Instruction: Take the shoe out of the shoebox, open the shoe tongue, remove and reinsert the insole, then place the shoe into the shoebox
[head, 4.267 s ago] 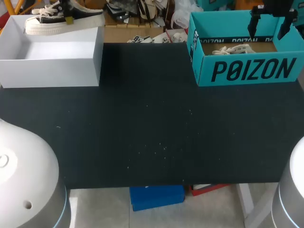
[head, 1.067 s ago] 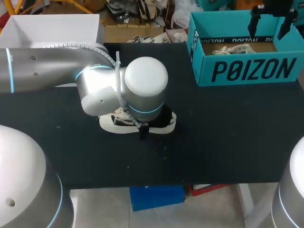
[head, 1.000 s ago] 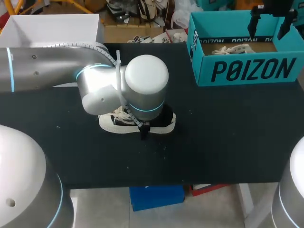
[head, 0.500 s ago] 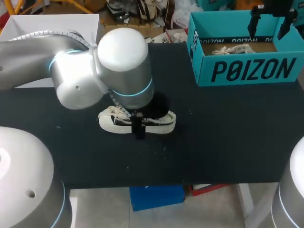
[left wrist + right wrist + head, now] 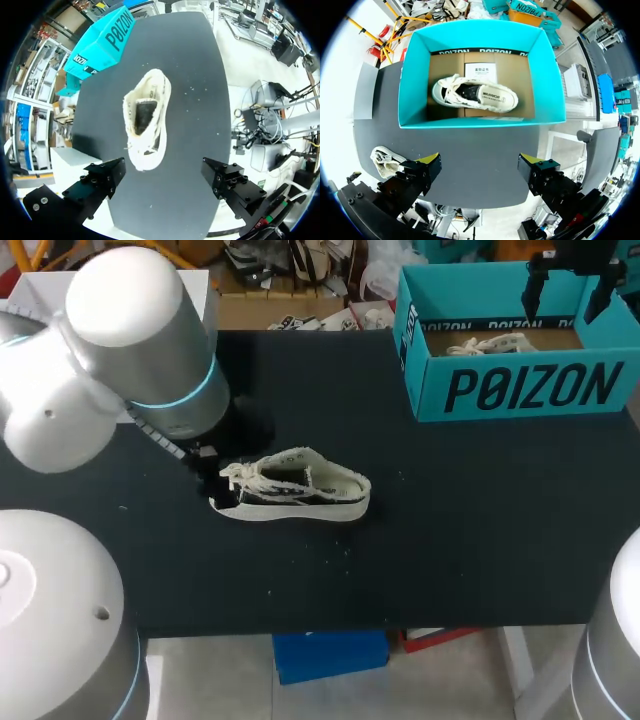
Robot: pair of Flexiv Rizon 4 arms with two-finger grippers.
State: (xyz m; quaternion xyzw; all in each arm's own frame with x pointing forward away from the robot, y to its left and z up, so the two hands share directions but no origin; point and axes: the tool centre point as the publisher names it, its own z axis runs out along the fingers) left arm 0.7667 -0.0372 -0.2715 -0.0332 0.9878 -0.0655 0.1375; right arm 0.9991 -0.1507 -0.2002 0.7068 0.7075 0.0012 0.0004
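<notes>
A black and cream sneaker stands upright on its sole in the middle of the black table, its toe toward my left arm. In the left wrist view the sneaker lies ahead of my left gripper, which hangs above it, open, apart from the shoe. The teal shoebox stands at the back right and holds a second pale sneaker. My right gripper hovers open above that box; the head view shows the right gripper over its far rim.
A white open box sits at the back left corner, mostly hidden behind my left arm. Dark tabletop stretches between the sneaker and the teal box and along the front edge.
My left gripper opened and let go of the sneaker, then the arm rose and drew back to the left. The sneaker stays on the table. The right arm has not moved.
</notes>
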